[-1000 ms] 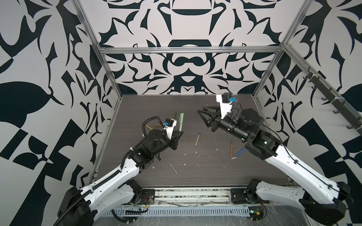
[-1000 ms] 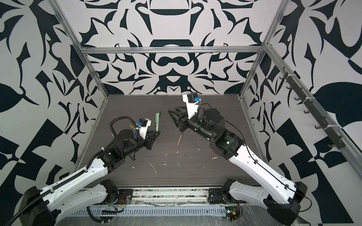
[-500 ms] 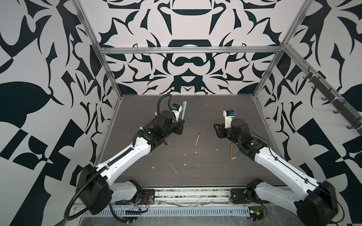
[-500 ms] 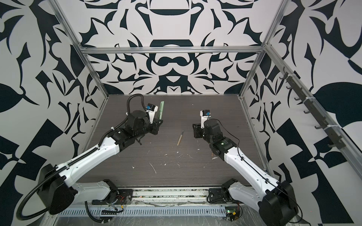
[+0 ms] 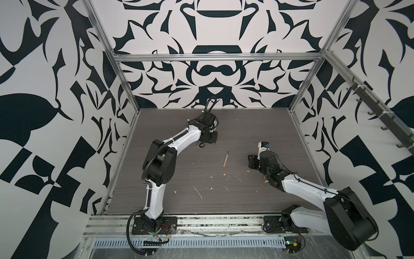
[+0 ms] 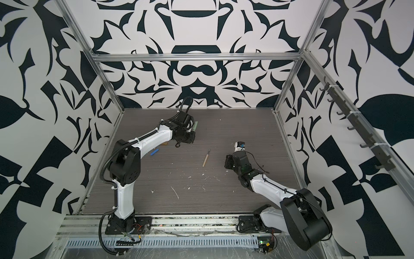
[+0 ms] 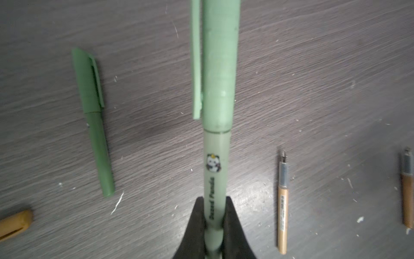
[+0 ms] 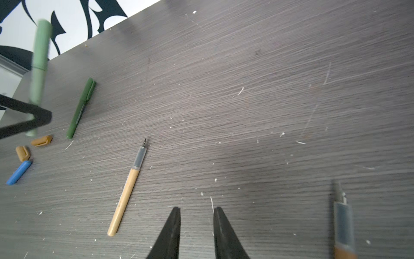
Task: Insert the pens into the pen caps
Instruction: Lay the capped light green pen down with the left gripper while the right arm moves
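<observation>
left pincer (image 7: pixel 214 201) swung farther back with pale green pen (image 7: pixel 216 157), right pincer (image 8: pixel 197 209) dropped low, rightward

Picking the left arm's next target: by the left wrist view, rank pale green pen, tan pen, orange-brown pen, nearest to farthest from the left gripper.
1. pale green pen: capped, clamped in the left gripper.
2. tan pen: uncapped, lying loose in the middle.
3. orange-brown pen: beyond it, beside the right gripper.

White flecks (image 5: pixel 198 192) on wood-grain table (image 5: pixel 257 125)
</observation>
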Motion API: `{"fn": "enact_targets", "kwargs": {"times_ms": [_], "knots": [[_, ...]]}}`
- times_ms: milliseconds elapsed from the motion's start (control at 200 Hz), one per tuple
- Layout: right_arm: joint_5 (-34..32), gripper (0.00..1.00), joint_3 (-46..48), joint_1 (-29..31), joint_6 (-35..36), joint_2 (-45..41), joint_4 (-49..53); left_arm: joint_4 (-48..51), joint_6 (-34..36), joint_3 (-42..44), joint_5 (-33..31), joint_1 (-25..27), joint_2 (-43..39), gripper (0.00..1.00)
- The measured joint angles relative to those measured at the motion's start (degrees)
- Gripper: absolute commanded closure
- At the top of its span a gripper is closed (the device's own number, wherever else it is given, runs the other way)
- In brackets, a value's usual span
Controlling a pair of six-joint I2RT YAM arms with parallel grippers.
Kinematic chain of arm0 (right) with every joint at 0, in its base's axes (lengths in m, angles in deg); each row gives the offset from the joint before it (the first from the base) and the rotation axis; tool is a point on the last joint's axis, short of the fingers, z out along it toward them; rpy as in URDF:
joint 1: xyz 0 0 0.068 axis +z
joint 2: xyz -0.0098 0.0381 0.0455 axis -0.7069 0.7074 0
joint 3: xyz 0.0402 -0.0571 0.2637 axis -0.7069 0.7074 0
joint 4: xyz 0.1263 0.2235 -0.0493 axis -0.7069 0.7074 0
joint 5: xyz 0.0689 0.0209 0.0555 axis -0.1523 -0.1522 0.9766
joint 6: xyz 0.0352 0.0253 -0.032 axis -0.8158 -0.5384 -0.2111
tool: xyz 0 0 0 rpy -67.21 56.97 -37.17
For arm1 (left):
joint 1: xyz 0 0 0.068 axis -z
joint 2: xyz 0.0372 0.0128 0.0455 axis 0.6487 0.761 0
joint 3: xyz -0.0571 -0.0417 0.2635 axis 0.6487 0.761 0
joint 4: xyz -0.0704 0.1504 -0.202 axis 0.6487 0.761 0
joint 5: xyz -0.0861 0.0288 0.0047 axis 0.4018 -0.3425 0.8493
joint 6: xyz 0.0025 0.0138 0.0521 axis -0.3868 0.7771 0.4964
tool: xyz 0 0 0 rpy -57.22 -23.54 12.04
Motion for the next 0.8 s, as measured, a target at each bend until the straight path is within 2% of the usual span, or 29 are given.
{"fn": "enact_targets", "kwargs": {"times_ms": [260,355,800], "knots": [[-3.48,0.71,0.37,0.00,-1.77,-1.95,-2.56,7.30,-1.14,-9.40,-2.12,-0.79,9.75,1.00],[-3.74,0.71,0.46,0.00,-2.03,-2.08,-2.56,8.15,-1.57,-9.90,-2.58,-1.42,10.73,0.94],[-3.76,0.71,0.48,0.00,-2.47,-2.16,-2.62,13.44,-2.19,-16.20,-3.80,-3.58,15.52,0.78]]}}
